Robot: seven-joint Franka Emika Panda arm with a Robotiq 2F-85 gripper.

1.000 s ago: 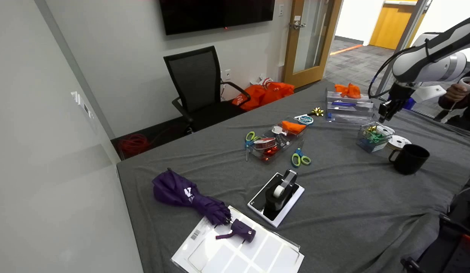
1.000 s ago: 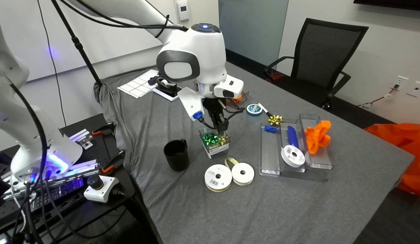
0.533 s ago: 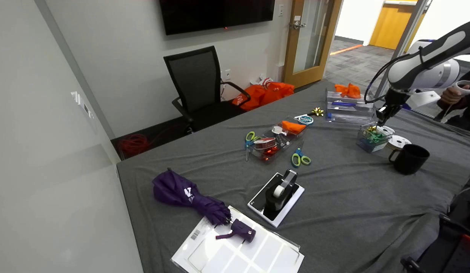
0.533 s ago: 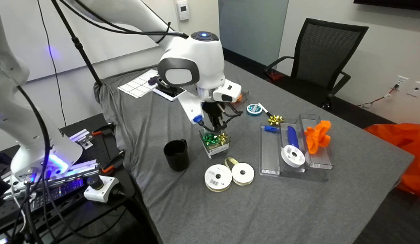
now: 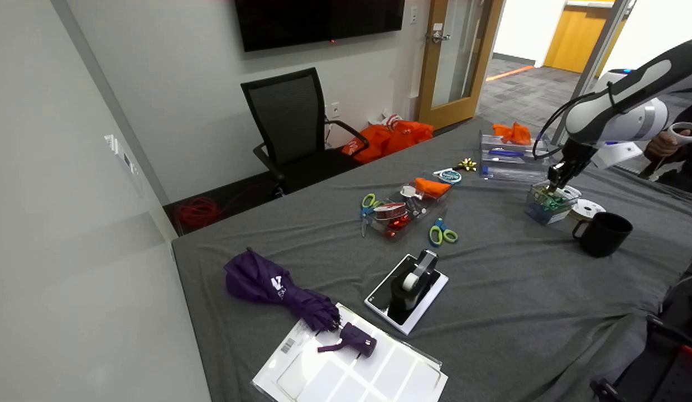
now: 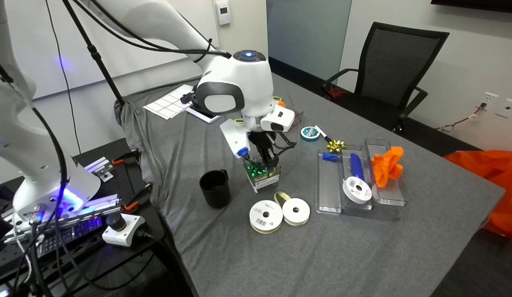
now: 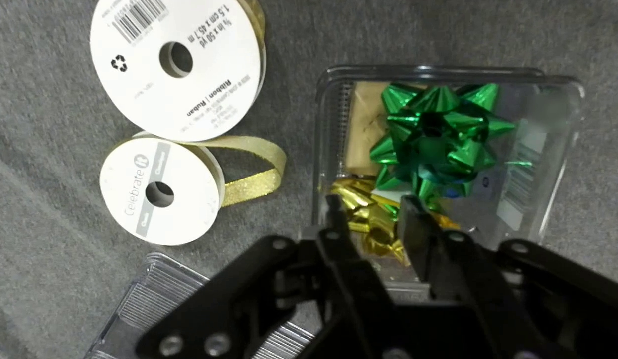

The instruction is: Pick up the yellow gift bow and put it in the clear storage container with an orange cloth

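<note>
Currently: sm. clear box (image 7: 548,184) holds green bow (image 7: 438,134) + yellow bow (image 7: 375,219). Beside box, lg. spool (image 7: 209,80) reads "Ribbon | Ruban", sm. spool (image 7: 139,199) "Celebrate". Well apart from box, both ext. views: clear container (image 6: 298,117) w/ orange cloth (image 5: 432,187). Gripper (image 7: 372,202) over box: fingers spread, yellow bow betw. tips in wrist view, touch unclear.

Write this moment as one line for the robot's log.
end effector: jaws apart, yellow bow showing between; hold: can't tell; bow's place: clear box, beside green bow
</note>
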